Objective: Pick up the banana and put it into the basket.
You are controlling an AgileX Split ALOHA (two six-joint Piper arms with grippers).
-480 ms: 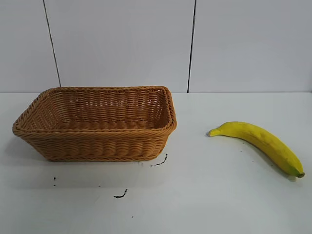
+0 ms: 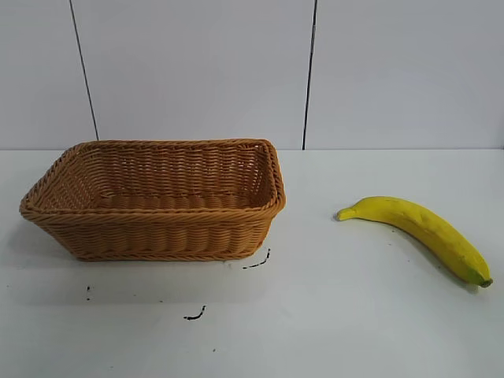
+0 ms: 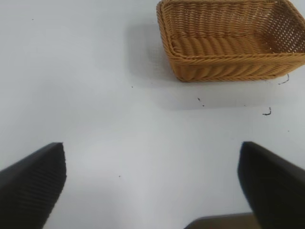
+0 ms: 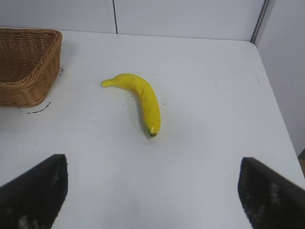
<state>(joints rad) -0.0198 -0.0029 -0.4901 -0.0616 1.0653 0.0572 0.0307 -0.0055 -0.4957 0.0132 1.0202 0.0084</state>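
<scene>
- White worktop [image 2: 331,331] carries the basket [image 2: 157,201] and, well apart toward the right arm's side, the banana [image 2: 417,228]
- Left end effector [image 3: 152,186]: spread wide, empty, near the basket
- Right end effector [image 4: 152,191]: spread wide, empty, short of the banana
- Risk: the smooth, curved banana may roll or slip if gripped off-centre
- Risk: a low carry may snag the basket's braided, flared wicker rim

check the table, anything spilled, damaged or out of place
Nothing stands out. The wicker basket sits upright and empty, and the banana lies whole on the table to its right, apart from it. Only a few small dark marks dot the surface near the basket.
</scene>
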